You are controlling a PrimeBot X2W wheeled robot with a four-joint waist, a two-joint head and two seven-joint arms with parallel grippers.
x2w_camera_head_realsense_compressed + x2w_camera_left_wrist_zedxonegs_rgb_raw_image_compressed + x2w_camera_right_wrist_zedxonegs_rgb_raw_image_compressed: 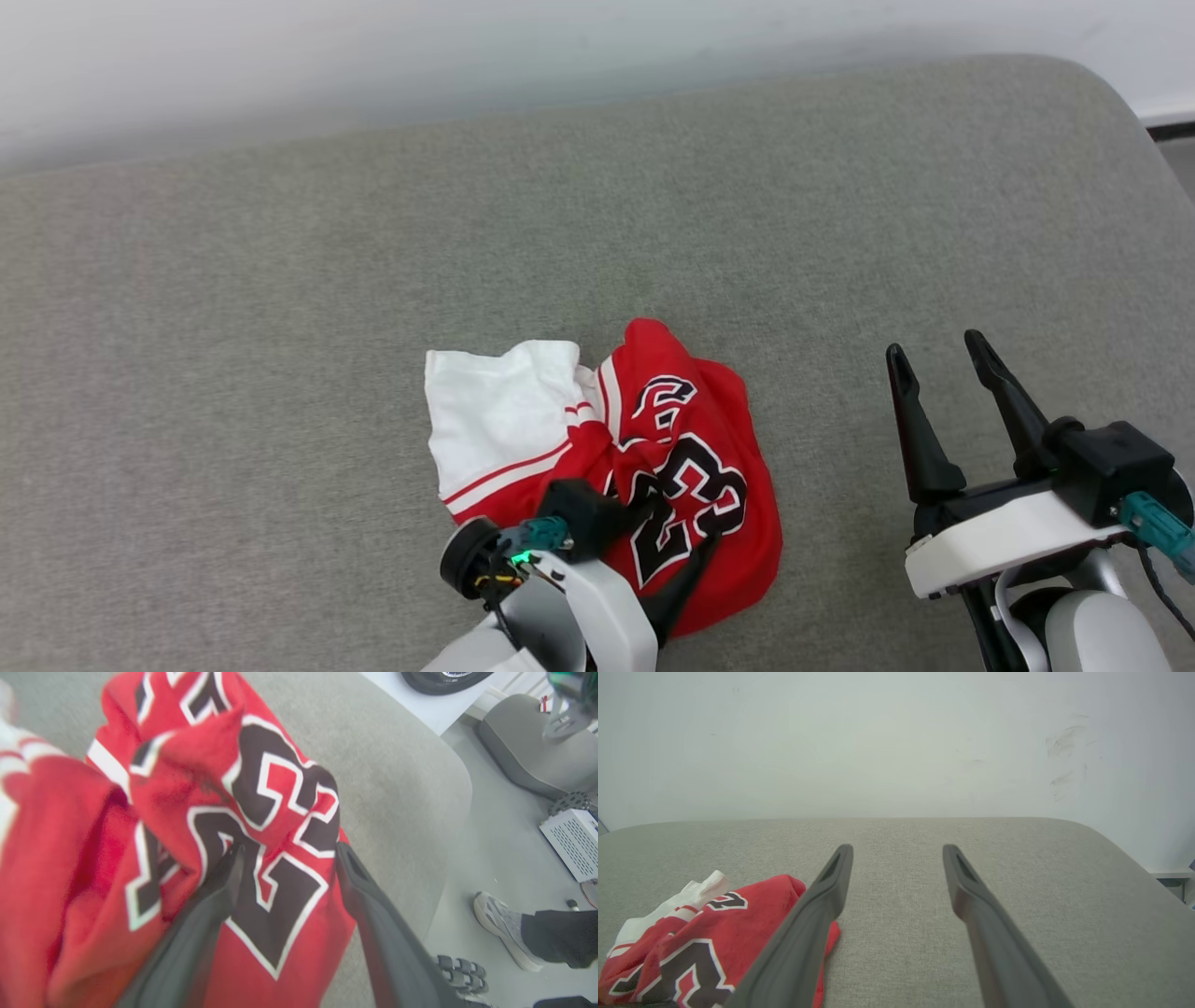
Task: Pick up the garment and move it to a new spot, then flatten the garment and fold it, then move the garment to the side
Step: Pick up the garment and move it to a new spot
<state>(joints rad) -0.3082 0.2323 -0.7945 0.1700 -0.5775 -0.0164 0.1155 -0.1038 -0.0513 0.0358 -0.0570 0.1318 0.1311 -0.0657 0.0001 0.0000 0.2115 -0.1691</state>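
The garment (653, 467) lies crumpled on the grey padded surface (280, 327), a red jersey with a white sleeve on its left and a black "23" facing up. My left gripper (686, 525) hovers right over the number, fingers spread apart and open. In the left wrist view the two dark fingers (219, 891) straddle the black digits of the garment (196, 788), and the left gripper (290, 851) pinches no cloth. My right gripper (938, 350) rests open to the right of the garment, apart from it. The right wrist view shows that gripper (897, 851) holding nothing, with the garment (714, 933) at lower left.
The padded surface ends in a rounded corner at the far right (1111, 103), against a pale wall (467, 56). In the left wrist view, beyond the surface's edge, a person's shoe (502, 926), a white perforated box (572, 842) and a grey cushion (528, 751) sit on the floor.
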